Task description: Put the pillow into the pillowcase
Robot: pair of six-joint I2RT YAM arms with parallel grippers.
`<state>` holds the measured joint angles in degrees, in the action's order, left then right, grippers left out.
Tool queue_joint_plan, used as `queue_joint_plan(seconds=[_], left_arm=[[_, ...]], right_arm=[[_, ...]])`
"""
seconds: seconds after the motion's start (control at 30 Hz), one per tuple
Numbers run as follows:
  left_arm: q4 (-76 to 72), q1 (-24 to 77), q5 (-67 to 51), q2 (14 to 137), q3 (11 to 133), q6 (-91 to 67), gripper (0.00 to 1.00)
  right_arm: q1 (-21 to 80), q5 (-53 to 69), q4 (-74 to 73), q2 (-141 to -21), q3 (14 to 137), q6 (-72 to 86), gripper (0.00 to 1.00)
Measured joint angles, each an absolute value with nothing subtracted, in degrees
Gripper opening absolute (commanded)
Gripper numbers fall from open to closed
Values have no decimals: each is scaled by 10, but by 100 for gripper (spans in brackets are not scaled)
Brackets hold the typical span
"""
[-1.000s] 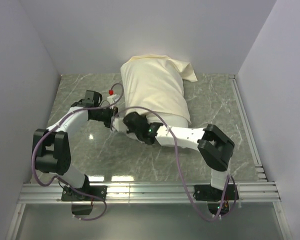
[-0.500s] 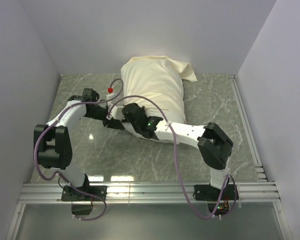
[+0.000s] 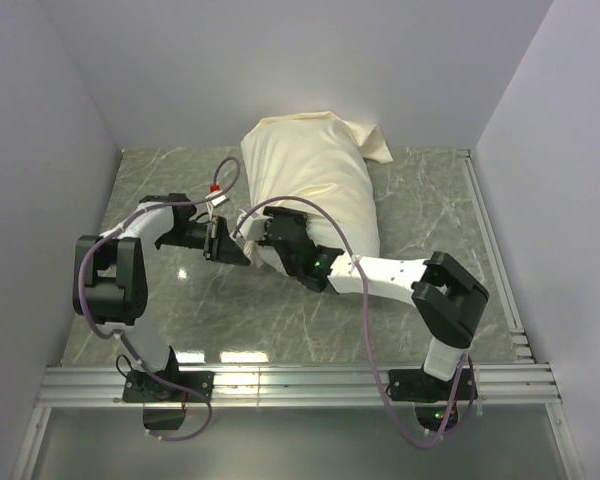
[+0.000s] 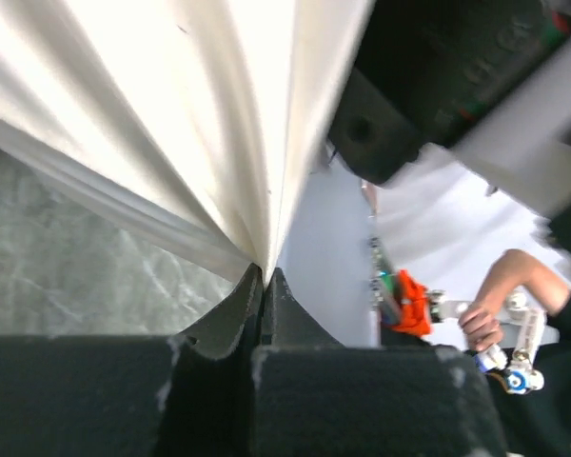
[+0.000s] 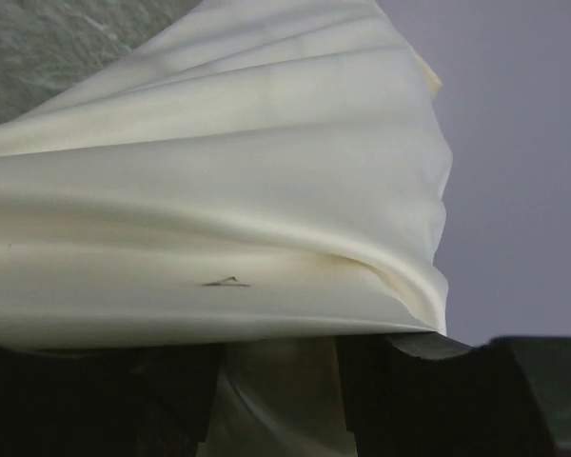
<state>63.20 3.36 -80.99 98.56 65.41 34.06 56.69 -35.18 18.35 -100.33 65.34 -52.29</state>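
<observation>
Counting 1 stuffed pillowcase and 2 hands: left hand pinched tight on its near edge, right hand half wide with loose cloth between. Far end meets the back wall; we see worktop both sides.

Pillowcase on table, toward far edge

Left end effector: fingers pressed together, pinching the pillowcase. Right end effector: fingers standing apart. Left arm and right arm both bent at the elbow, wrists turned inward towards each other.
</observation>
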Motion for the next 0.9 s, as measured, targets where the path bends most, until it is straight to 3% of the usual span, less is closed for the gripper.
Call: queue_joint_plan(seconds=[0.2, 0.47, 0.77, 0.9], left_arm=[[676, 34, -829, 1004, 659, 348, 0], [726, 36, -842, 1013, 659, 356, 1], [705, 35, -809, 1024, 669, 278, 1], [599, 30, -724, 943, 650, 158, 0]], right_arm=[[606, -355, 88, -944, 681, -482, 81], [638, -295, -124, -822, 755, -390, 91], [564, -145, -304, -701, 795, -318, 92], [400, -14, -364, -696, 781, -304, 88]])
